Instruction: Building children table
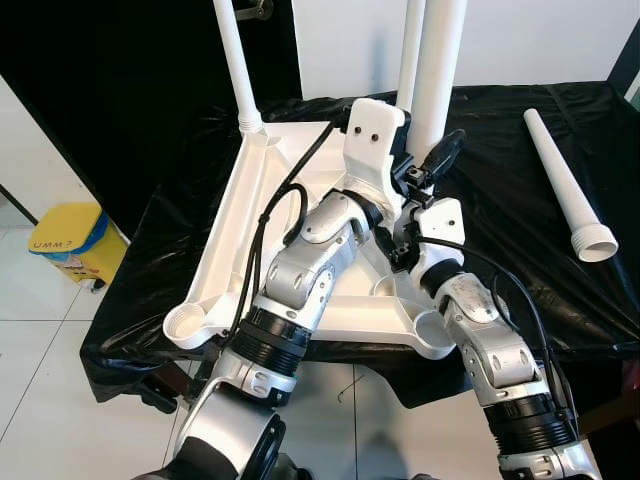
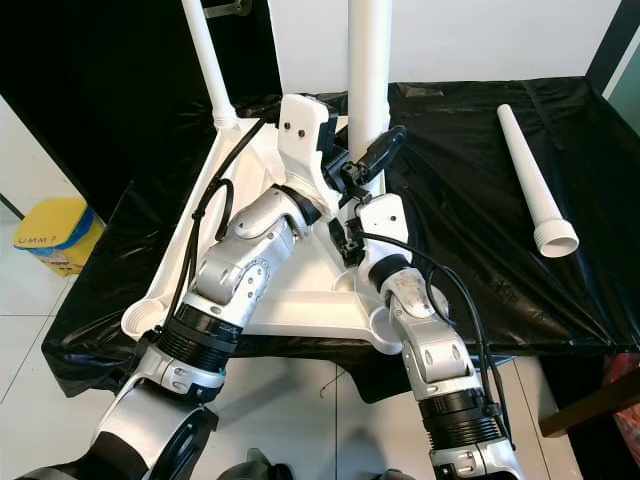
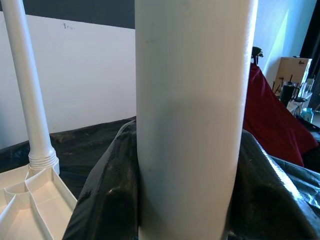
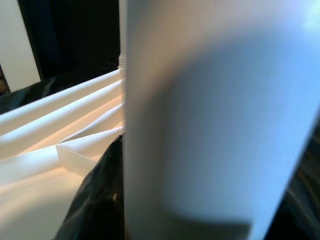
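The white table top (image 1: 225,250) lies upside down on the black-covered table. One white leg (image 1: 237,60) stands in its far left corner, and another (image 1: 410,40) rises at the far right. In front of that one a thicker-looking leg (image 1: 440,60) is held upright. My left gripper (image 1: 405,150) and my right gripper (image 1: 432,160) are both shut on it from either side. Both wrist views show this leg (image 3: 190,125) (image 4: 200,125) very close. Its lower end is hidden behind my grippers.
A loose white leg (image 1: 565,185) lies on the black cloth at the right. The near corner sockets (image 1: 190,325) (image 1: 435,335) of the table top are open. A yellow bin (image 1: 70,240) stands on the tiled floor at the left.
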